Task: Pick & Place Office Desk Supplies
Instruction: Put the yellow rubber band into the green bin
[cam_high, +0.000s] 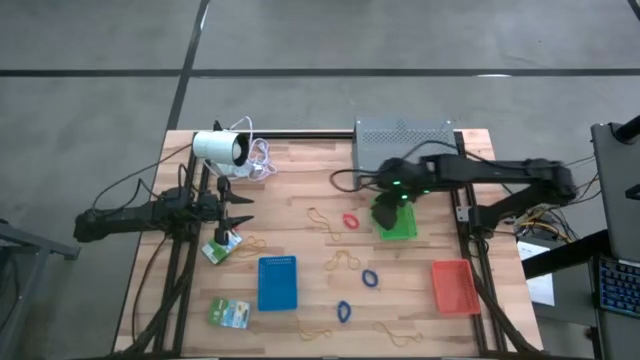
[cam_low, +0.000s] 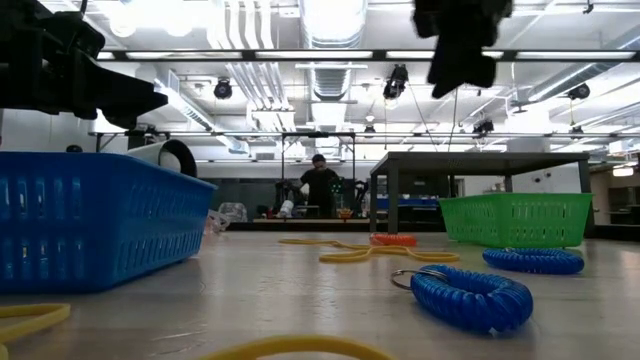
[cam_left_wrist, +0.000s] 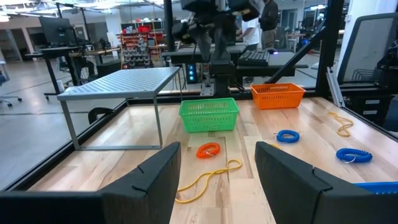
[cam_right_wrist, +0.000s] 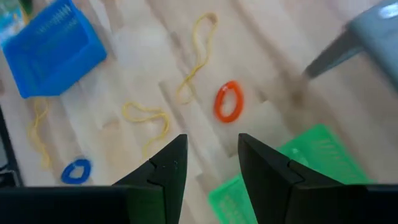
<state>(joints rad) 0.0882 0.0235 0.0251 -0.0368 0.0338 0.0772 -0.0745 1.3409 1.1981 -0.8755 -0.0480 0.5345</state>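
Hovering over green tray, right gripper empty, jaws apart.
Red loop near: light, springy; pinch rim. Left gripper waits, jaws wide.

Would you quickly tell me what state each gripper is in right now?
Left gripper: open, holding nothing.
Right gripper: open, empty, above the green tray.
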